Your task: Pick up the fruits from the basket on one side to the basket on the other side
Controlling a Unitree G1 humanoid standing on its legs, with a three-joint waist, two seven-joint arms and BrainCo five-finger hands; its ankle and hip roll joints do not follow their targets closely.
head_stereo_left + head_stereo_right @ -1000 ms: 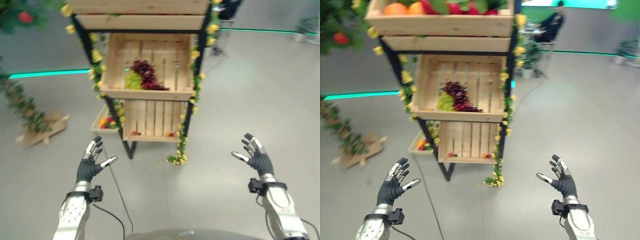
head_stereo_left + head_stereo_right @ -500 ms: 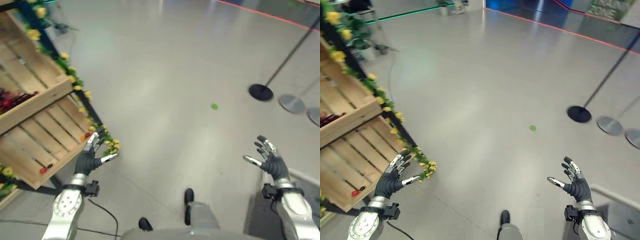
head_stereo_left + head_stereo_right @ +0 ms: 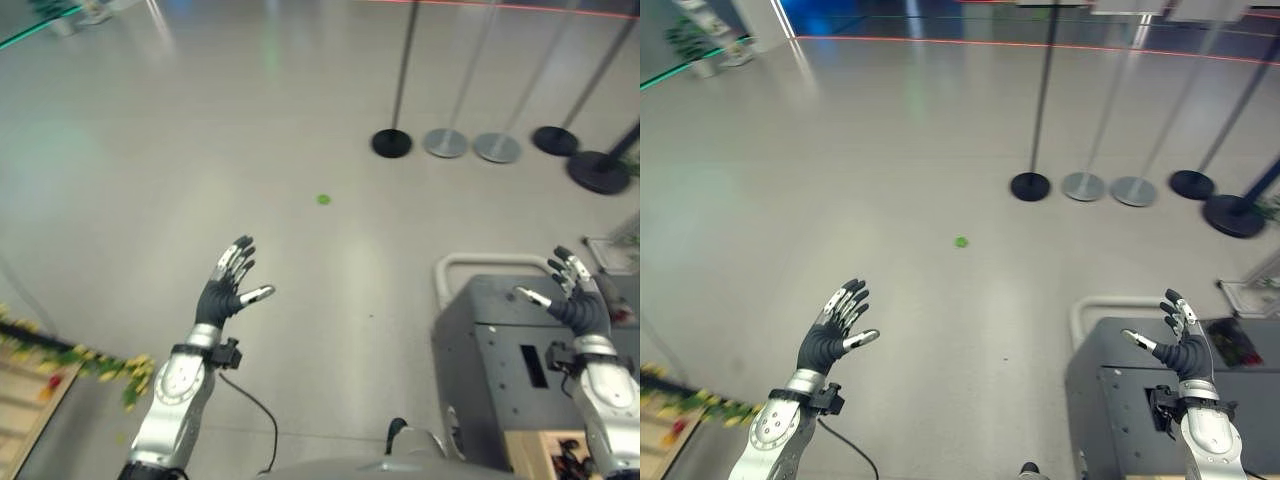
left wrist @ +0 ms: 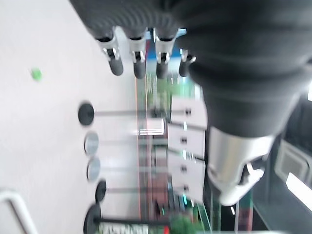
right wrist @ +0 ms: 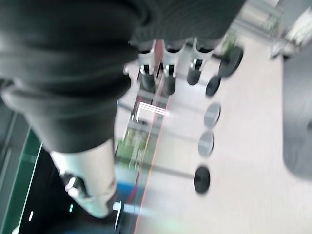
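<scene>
Hovering over the grey floor [image 3: 890, 150], the left hand [image 3: 222, 292] and right hand [image 3: 578, 299] are spreading straight fingers — both holding nothing — the right above a grey cart [image 3: 500, 380].

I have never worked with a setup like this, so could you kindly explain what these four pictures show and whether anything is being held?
This is a humanoid robot. Two pictures come from cameras on its head, looking down; two come from cameras on its wrists, looking along the fingers. The left robot hand and the right robot hand are both raised, fingers spread, holding nothing. Below lies a grey floor with one small green object on it. Barrier posts on round bases stand farther off. Under the right robot hand is a grey cart with a pale handle. At the lower left edge, a wooden crate corner shows beside a yellow-flowered garland.
</scene>
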